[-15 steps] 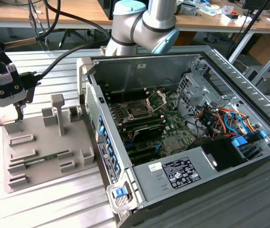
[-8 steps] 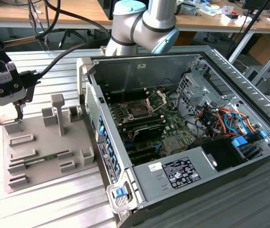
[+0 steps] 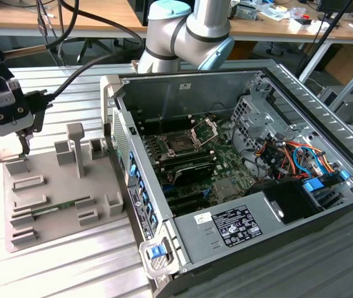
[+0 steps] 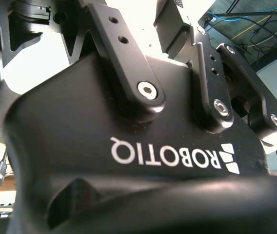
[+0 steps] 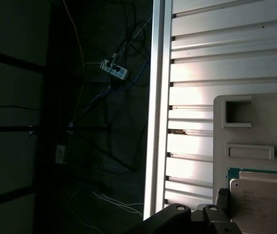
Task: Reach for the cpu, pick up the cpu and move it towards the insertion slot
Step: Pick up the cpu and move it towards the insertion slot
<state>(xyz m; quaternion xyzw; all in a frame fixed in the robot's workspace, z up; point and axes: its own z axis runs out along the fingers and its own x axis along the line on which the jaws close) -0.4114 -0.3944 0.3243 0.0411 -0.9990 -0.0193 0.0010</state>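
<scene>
In the first wrist view the cpu (image 5: 263, 200), a flat chip with a pale silvery top and a green rim, is held between my gripper's fingers above the grey fixture tray (image 5: 275, 122). My gripper (image 3: 5, 154) hangs over the back corner of that tray (image 3: 46, 236) at the exterior view's left, close above the cpu's pocket and holding the cpu. Black gripper parts (image 5: 192, 219) sit right beside the chip. The insertion slot (image 3: 179, 144), a square socket with its silver frame (image 3: 204, 129) hinged up, is on the motherboard inside the open computer case.
The open case (image 3: 238, 242) stands to the exterior view's right of the tray, its side wall (image 3: 133, 186) between tray and socket. A green memory stick (image 3: 55, 208) lies on the tray among raised grey blocks (image 3: 76, 146). The ribbed metal table's edge (image 5: 158, 107) runs close to the tray.
</scene>
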